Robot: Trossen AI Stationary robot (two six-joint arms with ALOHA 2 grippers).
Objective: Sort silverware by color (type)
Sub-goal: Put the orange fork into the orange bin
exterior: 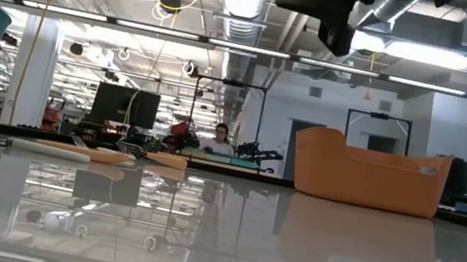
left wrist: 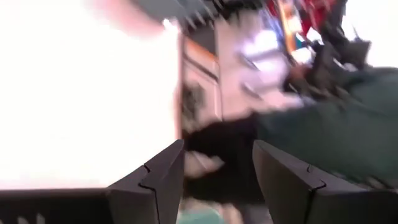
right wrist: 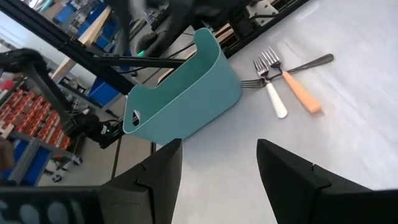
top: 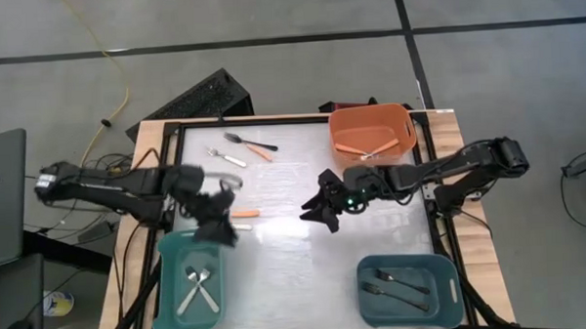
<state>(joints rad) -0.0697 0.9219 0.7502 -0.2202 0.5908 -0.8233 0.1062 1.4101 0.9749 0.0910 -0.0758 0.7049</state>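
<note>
Below your left gripper (top: 220, 229), parted and empty, white-handled pieces lie in the teal bin (top: 166, 286); next, bring the partly open, empty right gripper (top: 319, 210) onto the orange-handled fork (top: 243, 214) nearby.

No lettering, label, brand, number or sign can be read anywhere in these views.

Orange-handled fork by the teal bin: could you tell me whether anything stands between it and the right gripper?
Nothing visible does: bare table lies between the open right gripper and the orange-handled fork; a white-handled fork lies beside it.
</note>
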